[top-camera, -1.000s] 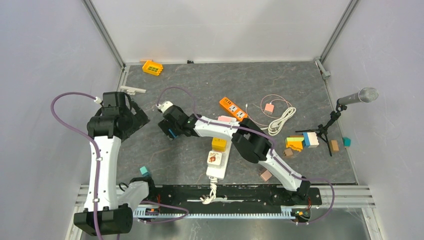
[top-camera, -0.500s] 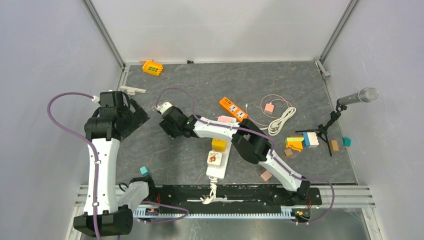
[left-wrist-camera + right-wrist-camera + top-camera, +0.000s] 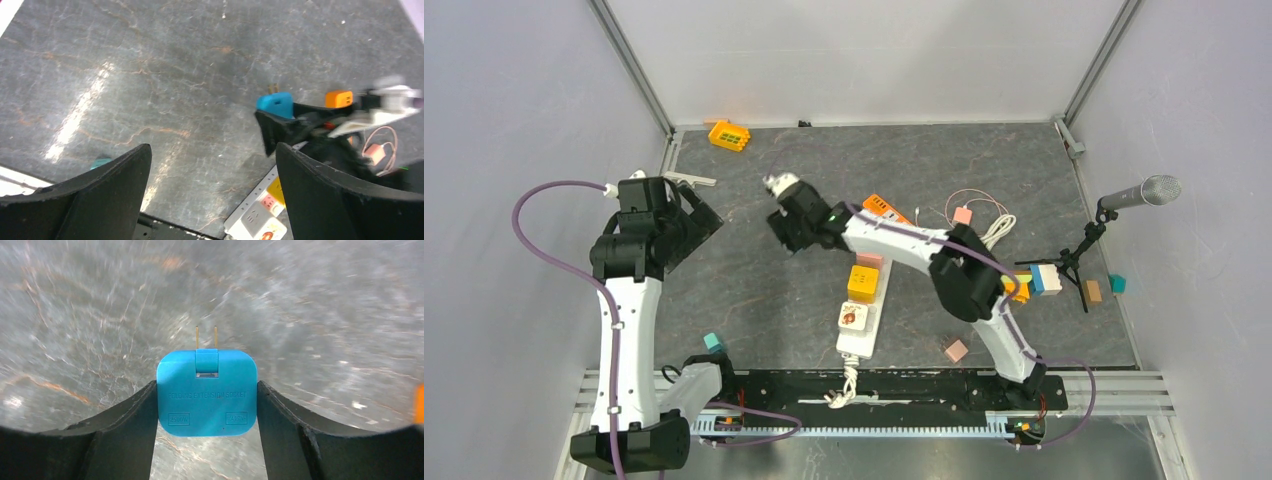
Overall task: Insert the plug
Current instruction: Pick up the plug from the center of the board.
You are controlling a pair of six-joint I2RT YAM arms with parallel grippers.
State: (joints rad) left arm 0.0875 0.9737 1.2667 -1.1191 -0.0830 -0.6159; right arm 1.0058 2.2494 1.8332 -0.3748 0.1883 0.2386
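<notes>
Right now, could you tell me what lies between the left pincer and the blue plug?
Only bare tabletop; the left wrist view shows it between the left pincer and the blue plug.

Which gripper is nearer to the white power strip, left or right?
Right. The right gripper, holding the blue plug, hangs beyond the white power strip; the left gripper is far off to the left.
</notes>
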